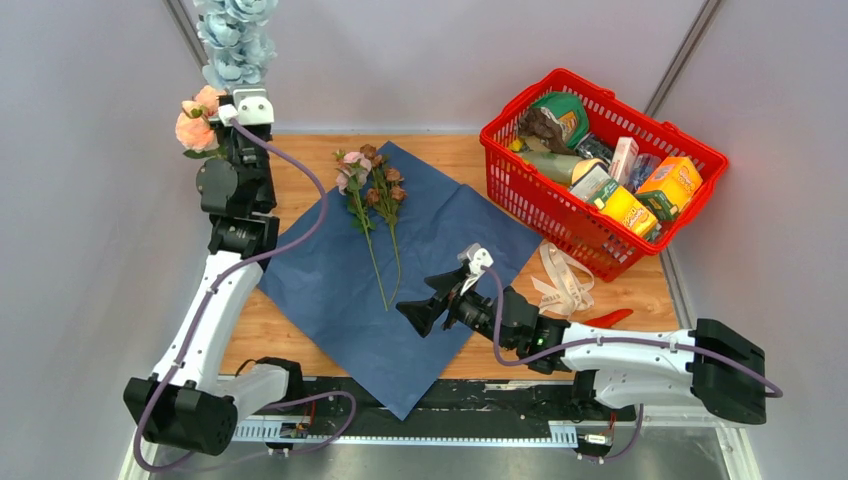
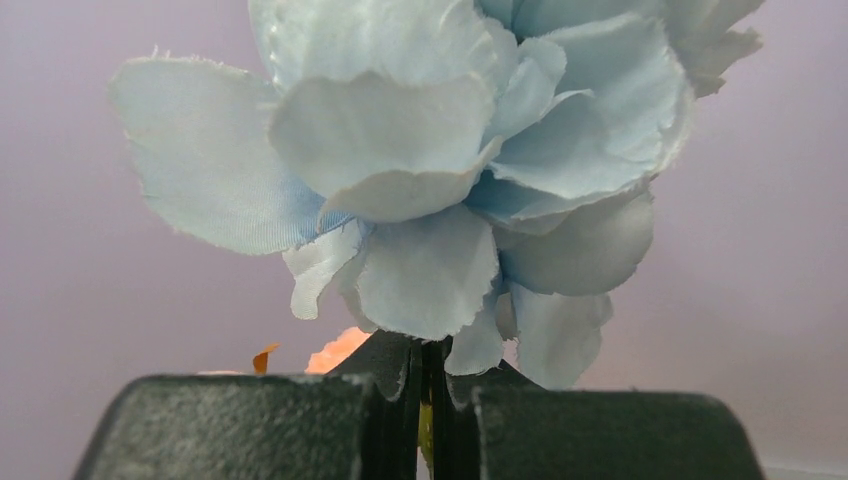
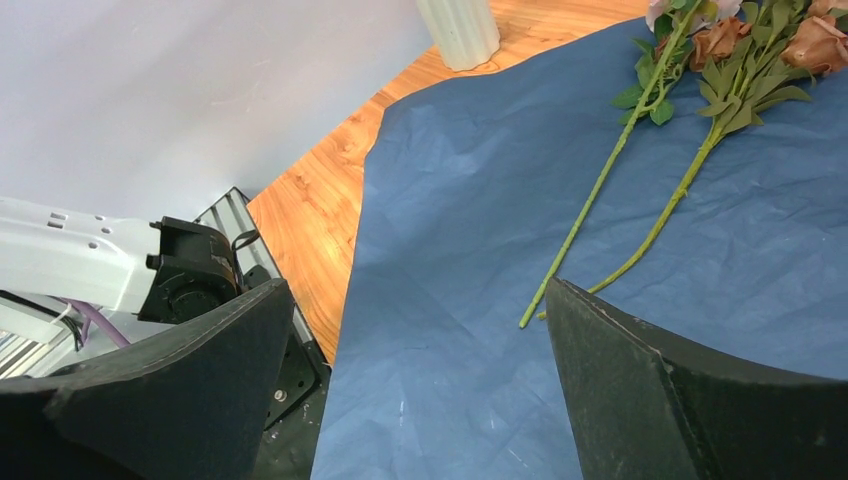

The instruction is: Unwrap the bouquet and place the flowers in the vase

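Note:
My left gripper (image 1: pixel 245 95) is raised at the back left, shut on the green stem of a pale blue flower (image 2: pixel 420 150) whose blooms (image 1: pixel 235 40) rise above it. Peach flowers (image 1: pixel 195 125) stand just left of that arm. Only the ribbed white base of the vase (image 3: pixel 458 30) shows, in the right wrist view. The bouquet's blue paper (image 1: pixel 400 260) lies spread flat, with a pink stem (image 1: pixel 352 175) and a brown stem (image 1: pixel 385 185) on it. My right gripper (image 1: pixel 425 300) hangs open over the paper beside the stem ends (image 3: pixel 535 315), holding nothing.
A red basket (image 1: pixel 600 160) full of groceries stands at the back right. The cream ribbon (image 1: pixel 562 280) lies loose on the wood in front of it, with a small red object (image 1: pixel 608 318) next to my right arm.

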Controlling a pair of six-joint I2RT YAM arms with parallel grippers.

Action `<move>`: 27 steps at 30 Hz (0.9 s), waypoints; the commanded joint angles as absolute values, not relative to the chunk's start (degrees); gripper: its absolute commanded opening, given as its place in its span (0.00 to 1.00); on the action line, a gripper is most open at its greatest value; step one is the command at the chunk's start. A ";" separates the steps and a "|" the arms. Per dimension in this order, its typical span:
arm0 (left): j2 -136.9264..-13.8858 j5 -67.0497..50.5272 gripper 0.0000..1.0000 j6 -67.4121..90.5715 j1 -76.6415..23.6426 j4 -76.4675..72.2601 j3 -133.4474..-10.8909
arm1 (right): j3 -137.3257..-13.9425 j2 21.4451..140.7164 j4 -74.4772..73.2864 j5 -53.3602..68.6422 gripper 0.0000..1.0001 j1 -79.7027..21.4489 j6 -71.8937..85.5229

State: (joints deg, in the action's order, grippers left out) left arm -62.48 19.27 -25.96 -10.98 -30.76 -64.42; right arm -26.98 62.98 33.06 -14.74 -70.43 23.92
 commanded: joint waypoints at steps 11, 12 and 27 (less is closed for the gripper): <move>-66.53 20.74 0.00 -28.47 -6.42 -34.63 -65.66 | -26.63 57.66 32.70 -16.26 1.00 -70.58 22.24; -66.62 21.00 0.00 -28.91 -6.33 -34.72 -65.13 | -26.63 57.48 32.52 -16.35 1.00 -70.66 22.15; -66.10 24.69 0.04 -23.65 -3.60 -30.96 -59.06 | -26.19 53.97 29.97 -16.96 1.00 -70.58 22.15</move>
